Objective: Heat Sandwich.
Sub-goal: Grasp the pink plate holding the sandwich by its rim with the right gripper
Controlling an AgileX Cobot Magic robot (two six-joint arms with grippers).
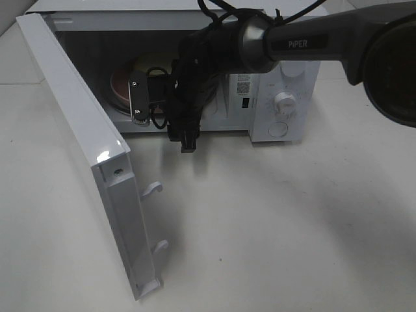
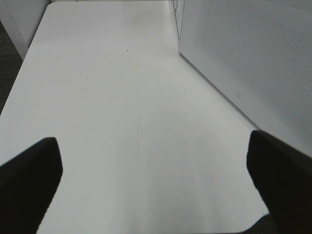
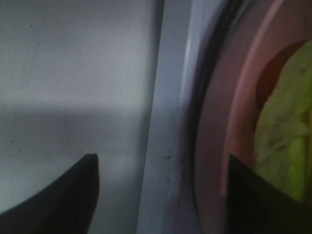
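Note:
The white microwave [image 1: 286, 71] stands at the back with its door [image 1: 84, 149] swung wide open to the left. Inside it lies the round pink plate [image 1: 120, 84] with the yellowish-green sandwich [image 1: 151, 62] on it. My right gripper [image 1: 142, 97] reaches into the opening at the plate's front rim. In the right wrist view this gripper [image 3: 161, 161] is open, with the microwave's sill and the plate rim [image 3: 229, 122] between its dark fingers and the sandwich [image 3: 287, 141] just beyond. My left gripper [image 2: 152, 139] is open over the bare table, holding nothing.
The open door juts toward the front left, with two latch hooks [image 1: 151, 188] on its edge. The microwave's perforated door stands close beside my left gripper. The control knobs [image 1: 285, 101] are on the right of the microwave's front. The white table [image 1: 292, 227] spreads in front.

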